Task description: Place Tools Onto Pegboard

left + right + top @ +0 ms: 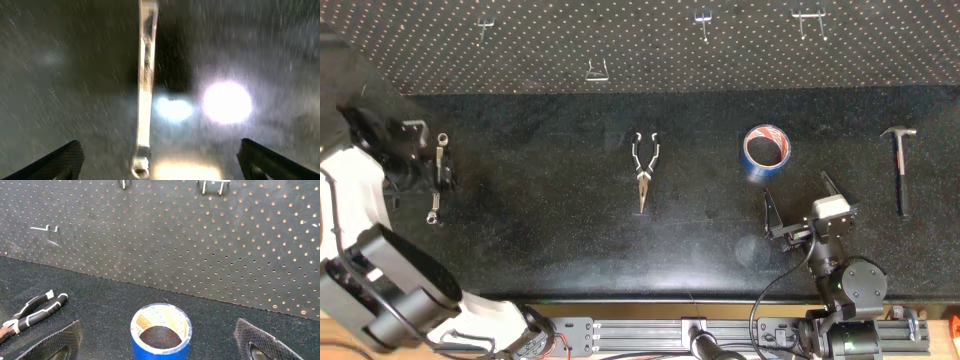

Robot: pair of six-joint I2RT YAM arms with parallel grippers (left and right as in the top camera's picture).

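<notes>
A silver wrench lies on the black table at the far left. My left gripper hovers right over it, open, with one finger on each side of the shaft and clear of it. Black-handled pliers lie mid-table. A blue tape roll stands right of centre. My right gripper sits low in front of the roll, open and holding nothing. A hammer lies at the far right. The pegboard stands along the back of the table.
Metal hooks stick out of the pegboard: one at the left, a wire loop lower down, and two at the upper right. The black mat between the tools is bare.
</notes>
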